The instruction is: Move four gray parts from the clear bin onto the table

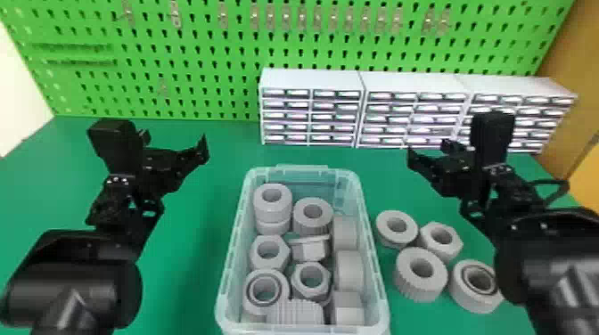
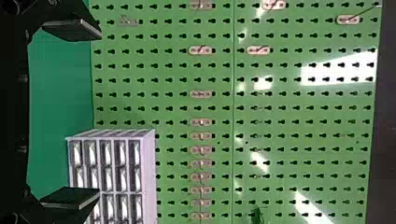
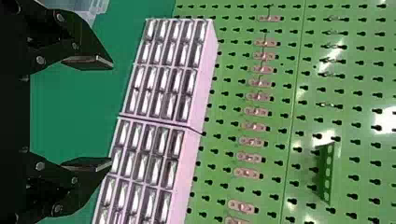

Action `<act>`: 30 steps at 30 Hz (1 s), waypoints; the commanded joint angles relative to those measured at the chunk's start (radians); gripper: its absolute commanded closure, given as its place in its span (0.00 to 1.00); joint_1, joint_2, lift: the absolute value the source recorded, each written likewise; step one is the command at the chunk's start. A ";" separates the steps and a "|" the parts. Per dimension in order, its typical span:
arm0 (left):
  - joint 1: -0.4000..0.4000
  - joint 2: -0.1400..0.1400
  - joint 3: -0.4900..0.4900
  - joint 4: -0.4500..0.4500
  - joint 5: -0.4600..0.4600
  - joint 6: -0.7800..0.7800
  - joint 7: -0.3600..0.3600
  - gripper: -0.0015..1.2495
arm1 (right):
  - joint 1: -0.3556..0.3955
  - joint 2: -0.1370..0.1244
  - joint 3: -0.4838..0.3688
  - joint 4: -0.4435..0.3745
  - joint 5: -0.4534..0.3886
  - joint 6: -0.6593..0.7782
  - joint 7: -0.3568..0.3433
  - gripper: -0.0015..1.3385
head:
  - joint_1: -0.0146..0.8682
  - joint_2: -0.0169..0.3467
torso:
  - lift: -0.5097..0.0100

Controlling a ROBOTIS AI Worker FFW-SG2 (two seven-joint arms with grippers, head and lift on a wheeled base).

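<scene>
Because the gray parts [image 1: 416, 288] look rigid and light, squeezing opposite outer sides should hold; four sit right of the clear bin [image 1: 303, 169], others inside. The left gripper [image 2: 99, 113] and right gripper [image 3: 111, 112] flank it, spread and empty.

Clear bin [image 1: 378, 285]: translucent plastic, smooth | gray parts [image 1: 421, 274]: matt, some ribbed | table [image 1: 191, 285]: smooth | pegboard [image 2: 289, 112]: glossy, perforated | drawer fronts [image 3: 163, 88]: shiny
</scene>
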 commanded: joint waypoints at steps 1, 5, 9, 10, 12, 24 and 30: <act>0.001 0.000 -0.005 0.000 -0.002 -0.018 0.005 0.09 | 0.023 0.010 -0.038 0.028 -0.022 -0.051 0.000 0.39 | 0.79 0.12 | 0.89; 0.003 0.000 -0.010 0.000 -0.002 -0.018 0.005 0.09 | 0.040 0.011 -0.064 0.033 -0.016 -0.062 0.000 0.39 | 0.79 0.12 | 0.89; 0.001 0.001 -0.014 0.000 -0.005 -0.018 0.005 0.09 | 0.059 0.016 -0.089 0.044 -0.028 -0.084 0.000 0.39 | 0.79 0.12 | 0.89; -0.001 0.001 -0.016 0.000 -0.007 -0.019 0.005 0.09 | 0.063 0.017 -0.093 0.047 -0.034 -0.088 0.000 0.39 | 0.79 0.12 | 0.89; -0.001 0.001 -0.016 0.000 -0.007 -0.018 0.005 0.09 | 0.066 0.020 -0.096 0.047 -0.037 -0.091 0.000 0.39 | 0.79 0.12 | 0.89; -0.005 0.003 -0.019 0.000 -0.007 -0.018 0.005 0.09 | 0.046 0.020 -0.069 0.050 -0.042 -0.085 0.000 0.39 | 0.79 0.12 | 0.89; -0.014 0.005 -0.022 0.000 -0.005 -0.019 0.005 0.09 | 0.043 0.017 -0.059 0.053 -0.045 -0.082 0.000 0.39 | 0.79 0.12 | 0.89</act>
